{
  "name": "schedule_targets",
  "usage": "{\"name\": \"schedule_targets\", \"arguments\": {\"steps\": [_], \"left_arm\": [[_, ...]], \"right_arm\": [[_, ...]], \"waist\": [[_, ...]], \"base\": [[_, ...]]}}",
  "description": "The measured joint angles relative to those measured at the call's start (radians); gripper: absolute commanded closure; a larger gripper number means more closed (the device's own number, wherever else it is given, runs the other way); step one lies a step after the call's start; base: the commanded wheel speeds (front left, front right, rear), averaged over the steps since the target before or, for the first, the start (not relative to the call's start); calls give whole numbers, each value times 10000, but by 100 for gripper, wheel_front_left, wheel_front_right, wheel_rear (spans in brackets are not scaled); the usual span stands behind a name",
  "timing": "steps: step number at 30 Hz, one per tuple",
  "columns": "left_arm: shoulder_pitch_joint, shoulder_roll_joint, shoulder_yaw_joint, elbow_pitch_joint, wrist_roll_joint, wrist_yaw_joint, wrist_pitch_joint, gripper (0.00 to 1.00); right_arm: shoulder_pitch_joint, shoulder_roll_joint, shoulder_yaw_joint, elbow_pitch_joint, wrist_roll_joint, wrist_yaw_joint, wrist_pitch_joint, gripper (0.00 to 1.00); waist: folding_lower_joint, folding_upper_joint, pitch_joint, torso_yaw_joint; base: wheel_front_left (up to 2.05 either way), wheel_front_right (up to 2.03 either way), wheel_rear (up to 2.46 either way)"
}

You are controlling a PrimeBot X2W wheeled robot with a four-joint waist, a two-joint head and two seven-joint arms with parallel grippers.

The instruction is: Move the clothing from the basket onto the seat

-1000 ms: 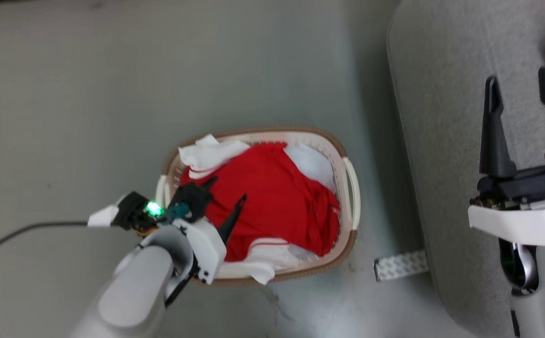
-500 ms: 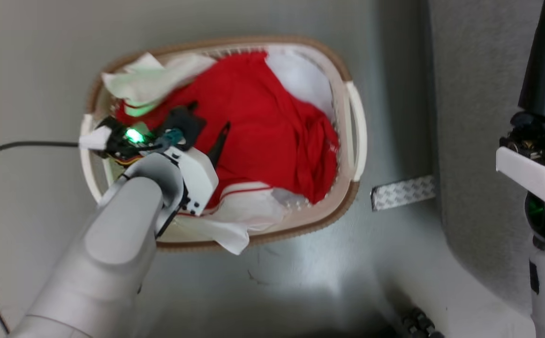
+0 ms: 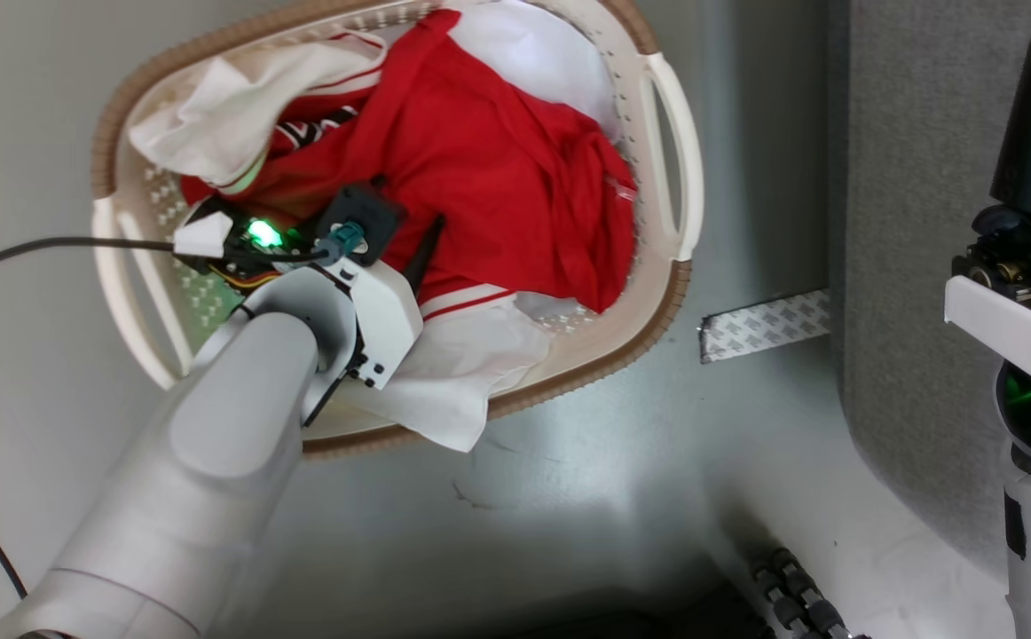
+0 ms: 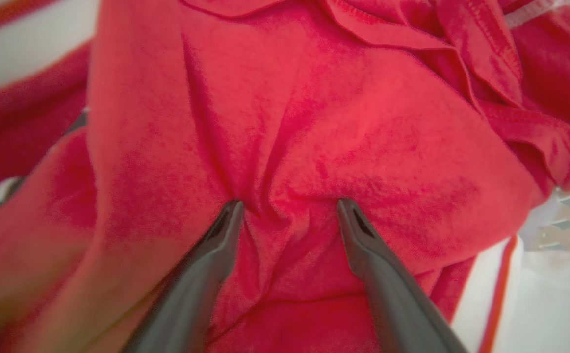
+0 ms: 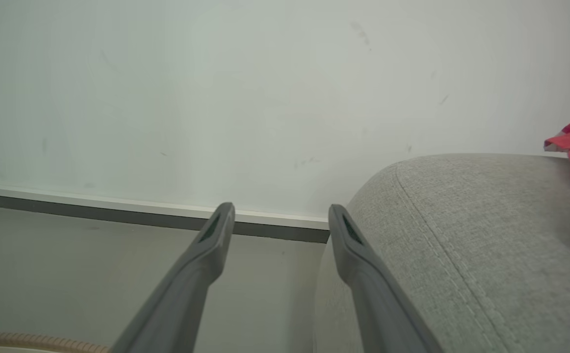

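My left gripper (image 4: 287,208), fingers (image 4: 218,245) apart, pokes the clothing (image 4: 363,122) in the basket (image 3: 653,328); next I should pinch and lift

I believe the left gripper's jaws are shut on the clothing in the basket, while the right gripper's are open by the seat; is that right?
Not quite: the left wrist view shows the left gripper with jaws open, tips pressed into the clothing in the basket. The right gripper is open by the seat.
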Motion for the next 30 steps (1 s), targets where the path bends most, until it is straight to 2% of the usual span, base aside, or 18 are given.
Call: {"name": "schedule_targets", "arguments": {"steps": [6,7,8,9,20,30], "left_arm": [[-237,61,-221,98,65,31,343,0],[-271,58,-282,119,107,31,380,13],[-291,50,-318,146,109,31,416,51],[-323,52,-399,178,111,31,499,100],[-236,73,-989,332,-311,-17,385,100],[420,-267,-947,-38,-1398,-17,-548,100]], "right_arm": [[172,-2,-63,-151,184,0,0,0],[221,-2,-75,-159,199,0,0,0],[247,-4,-84,-167,199,0,0,0],[258,-2,-86,-173,199,0,0,0],[329,-2,-142,63,226,0,0,0],[1013,4,-253,725,-203,0,0,0]], "waist": [[-1,0,166,-281],[-1,0,180,-299],[-1,0,184,-305],[-1,0,183,-310],[-1,0,-172,-198],[-1,1,-1785,398]], "base": [[0,0,0],[0,0,0],[0,0,0],[0,0,0],[0,0,0],[0,0,0]]}}
